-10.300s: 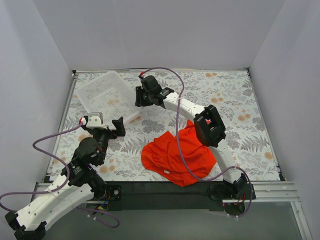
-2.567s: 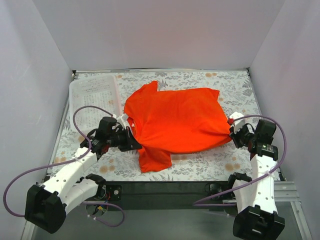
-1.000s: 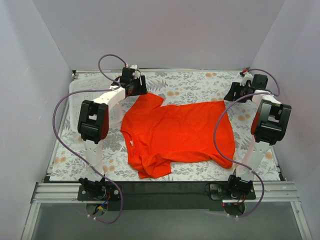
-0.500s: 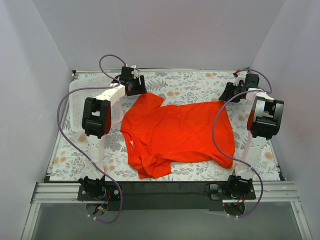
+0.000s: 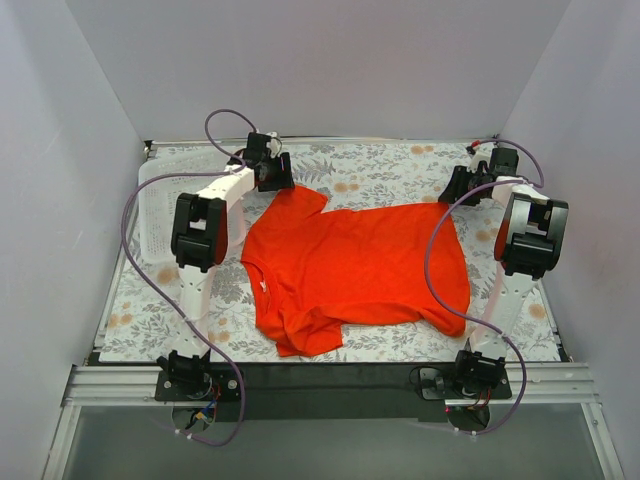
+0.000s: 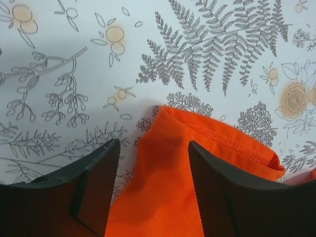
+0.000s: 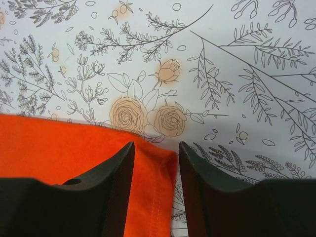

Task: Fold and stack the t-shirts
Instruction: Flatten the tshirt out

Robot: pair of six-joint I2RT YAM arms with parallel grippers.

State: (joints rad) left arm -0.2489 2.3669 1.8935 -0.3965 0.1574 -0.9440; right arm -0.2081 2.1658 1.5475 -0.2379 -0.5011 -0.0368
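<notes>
The orange-red t-shirt [image 5: 350,262] lies spread on the floral table, collar to the left, one sleeve bunched at the near left. My left gripper [image 5: 283,181] is at the far left, open, just above the far sleeve; in the left wrist view [image 6: 154,148] its jaws stand either side of the sleeve's hemmed end [image 6: 217,138]. My right gripper [image 5: 455,190] is at the far right, open, over the shirt's far bottom corner [image 7: 158,163]; in the right wrist view [image 7: 156,148] the jaws straddle that corner. Neither holds fabric.
A white perforated basket [image 5: 155,205] lies at the far left, beside the left arm. White walls enclose the table on three sides. A black rail [image 5: 330,385] runs along the near edge with both arm bases.
Ten seconds ago the shirt lay crumpled; it was then pulled out flat. In the last second the shirt has not moved, and both grippers shifted only slightly at its far corners.
</notes>
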